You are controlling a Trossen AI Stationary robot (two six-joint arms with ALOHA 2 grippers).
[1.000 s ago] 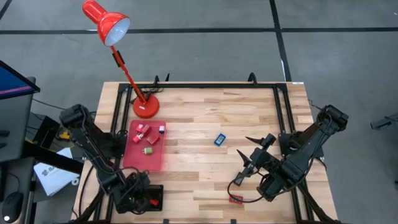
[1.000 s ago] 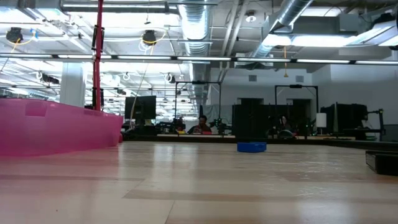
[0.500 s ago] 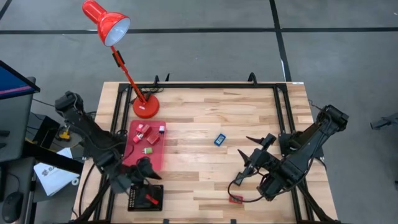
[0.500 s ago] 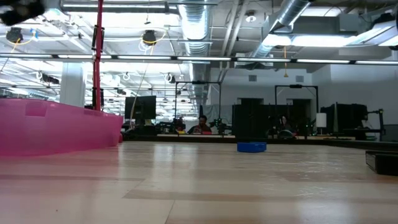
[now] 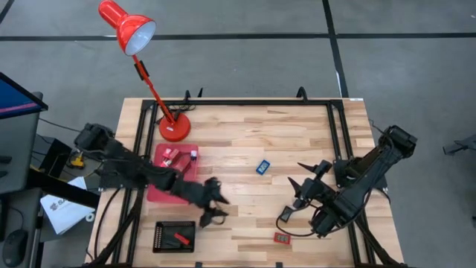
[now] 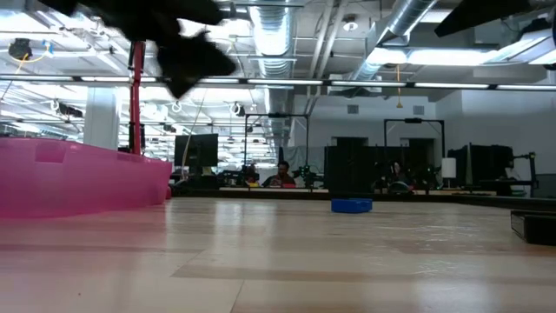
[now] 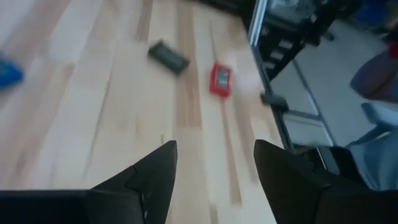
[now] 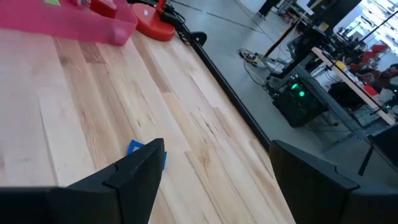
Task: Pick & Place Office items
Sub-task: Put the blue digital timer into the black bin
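My left gripper [image 5: 219, 201] [image 7: 216, 149] hangs open above the bare middle of the table, pointing toward the right edge, nothing between its fingers. My right gripper [image 5: 299, 176] [image 8: 217, 146] waits open at the right, above the table. A blue piece [image 5: 262, 167] [image 6: 352, 205] lies flat on the wood between them. Near the front edge lies a red piece [image 5: 281, 238] [image 7: 221, 79]. Another red piece [image 5: 181, 238] lies in the black tray [image 5: 163, 227]. Several small pieces lie in the red tray [image 5: 160, 192].
A tall red desk lamp [image 5: 126, 26] stands with its base [image 5: 174, 128] at the far left, behind the red tray. A small dark thing [image 7: 168, 56] lies near the red piece. Black frame rails run along the table's edges. Bare wood lies at the far centre.
My left gripper has swung from above the black tray at the near left toward the table's middle, rising a little and rolling its wrist. The red piece has stayed lying in the black tray.
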